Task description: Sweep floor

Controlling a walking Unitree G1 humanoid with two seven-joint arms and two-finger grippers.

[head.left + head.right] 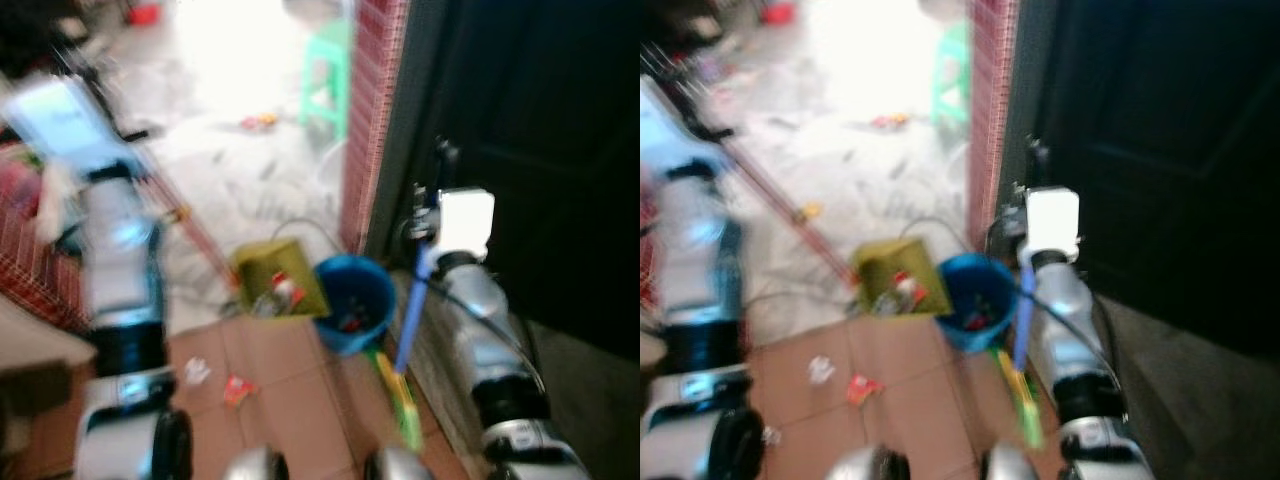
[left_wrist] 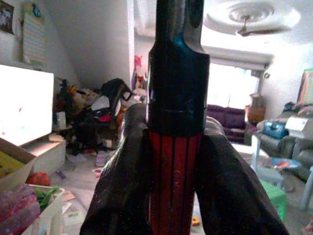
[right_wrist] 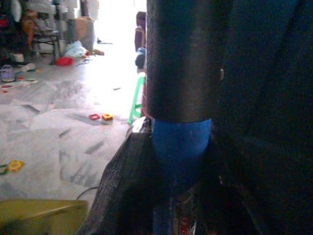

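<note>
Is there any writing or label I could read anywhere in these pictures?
None is readable.
Blue handle: red and white print at its lower end, too blurred to read.
Wall chart: rows of marks, too small to read.
Wrappers on the floor: blurred.

A red, black-striped dustpan handle (image 2: 174,186) with a glossy black cap sits between the left gripper's (image 2: 174,196) black fingers, while the right gripper's (image 3: 178,196) black fingers clasp a bright blue pole (image 1: 411,305) topped by a black sleeve, running down to a green and yellow head (image 1: 400,398). Terracotta-brown square tiles (image 1: 290,400) carry white and red scraps of litter (image 1: 236,388), next to an olive-yellow dustpan (image 1: 275,280) and a round blue bucket (image 1: 352,302). Beyond lies grey-veined white marble floor (image 1: 215,160), a mint-green plastic stool (image 1: 328,75) and a red-and-white checked brick-pattern pillar (image 1: 368,110) against a black door (image 1: 540,140).
</note>
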